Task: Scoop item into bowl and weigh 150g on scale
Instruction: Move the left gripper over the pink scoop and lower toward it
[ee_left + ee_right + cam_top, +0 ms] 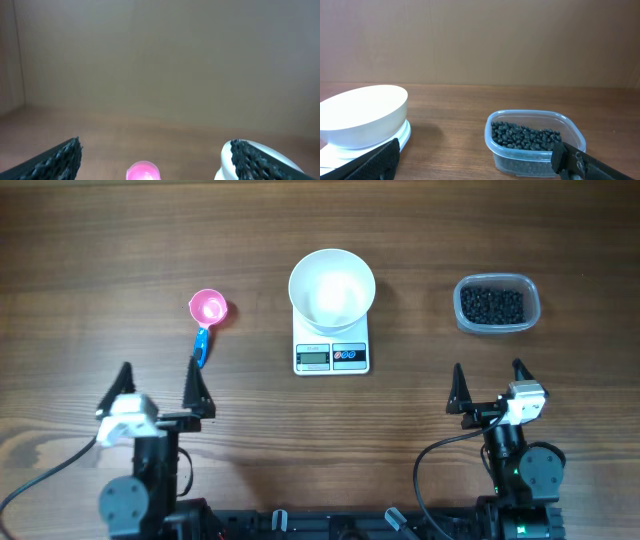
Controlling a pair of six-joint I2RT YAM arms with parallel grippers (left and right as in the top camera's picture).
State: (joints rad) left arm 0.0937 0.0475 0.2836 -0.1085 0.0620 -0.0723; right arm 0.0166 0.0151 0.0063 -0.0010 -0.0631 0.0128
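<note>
Left gripper (158, 372) and right gripper (488, 370) are sitting wide open, empty. We're going for the scoop (208, 308) first, pinching its blue handle squarely.

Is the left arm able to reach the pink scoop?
Probably yes. The left gripper is open, and the scoop lies just ahead of it, with nothing between them.
</note>
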